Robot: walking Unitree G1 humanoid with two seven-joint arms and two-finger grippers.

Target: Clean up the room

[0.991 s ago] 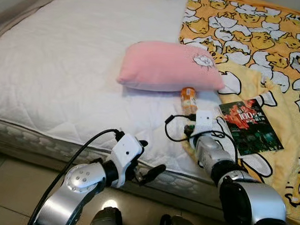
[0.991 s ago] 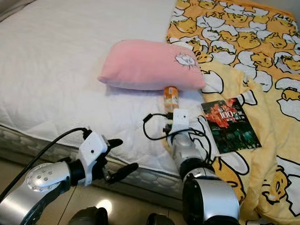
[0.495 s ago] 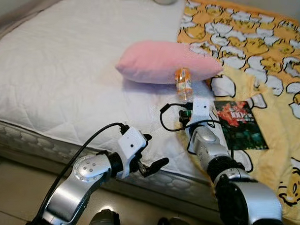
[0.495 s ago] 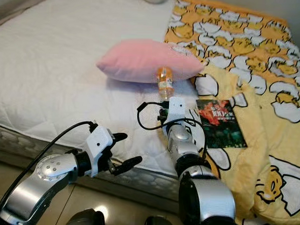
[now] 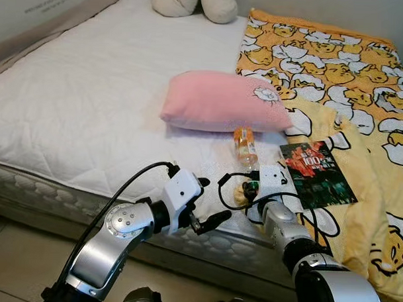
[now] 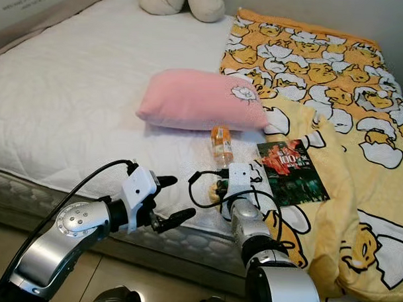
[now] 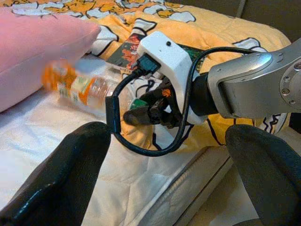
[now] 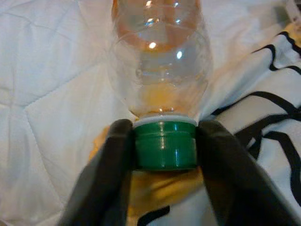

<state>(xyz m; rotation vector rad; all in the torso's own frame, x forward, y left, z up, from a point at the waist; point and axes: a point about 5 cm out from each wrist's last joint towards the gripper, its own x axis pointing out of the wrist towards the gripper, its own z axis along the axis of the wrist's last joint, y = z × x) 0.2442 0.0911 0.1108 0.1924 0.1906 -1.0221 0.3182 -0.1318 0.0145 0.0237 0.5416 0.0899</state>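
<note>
The right hand [image 8: 164, 155] pinches the green cap of the bottle [image 5: 244, 144], lying on the bed [image 5: 90, 107] at the pink pillow's [image 5: 223, 102] 6 o'clock, seemingly touching. The left hand [image 5: 209, 214] hovers spread, empty.

We note a clear bottle [image 5: 245, 146] with orange label and green cap [image 8: 164, 145] just below the pink pillow [image 5: 224, 101]. Right of the pillow: yellow-orange blanket [image 5: 337, 63] printed with white cartoon ducks; red-and-dark-green book [image 5: 317, 173]. Left: white quilted mattress [image 5: 84, 100].
</note>
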